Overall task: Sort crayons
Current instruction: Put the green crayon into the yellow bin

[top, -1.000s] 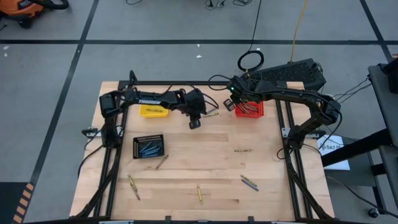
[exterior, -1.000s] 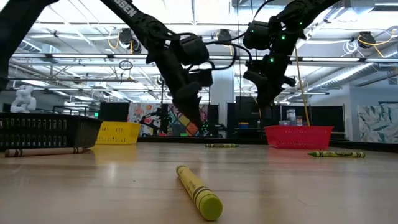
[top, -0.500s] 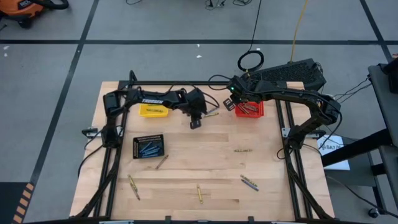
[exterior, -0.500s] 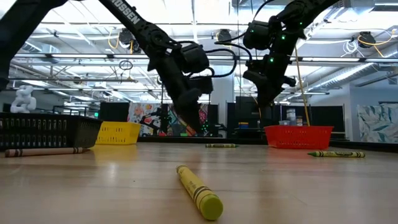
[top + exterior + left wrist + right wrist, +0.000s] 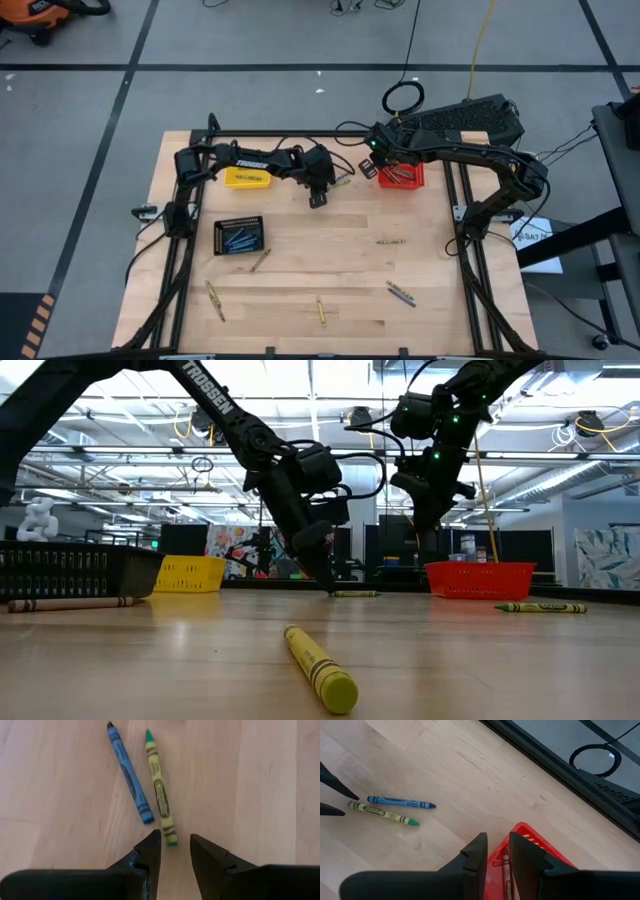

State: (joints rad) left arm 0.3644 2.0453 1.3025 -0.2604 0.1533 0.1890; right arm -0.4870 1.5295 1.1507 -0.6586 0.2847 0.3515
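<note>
Left gripper [image 5: 175, 851] hung open over yellow-green crayon [image 5: 161, 807]; only wrist views revealed blue crayon [image 5: 129, 779] beside it. Right gripper [image 5: 498, 851] open, empty above red basket [image 5: 530, 842].

Right pincer [image 5: 496, 851] parted, empty, above red basket [image 5: 530, 851]; blue crayon [image 5: 401, 802] beside green crayon [image 5: 382, 813] on table.

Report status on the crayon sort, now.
Left gripper jaws open, low over yellow-green crayon. Blue crayon alongside, close. Right gripper jaws open, empty, above red basket.
</note>
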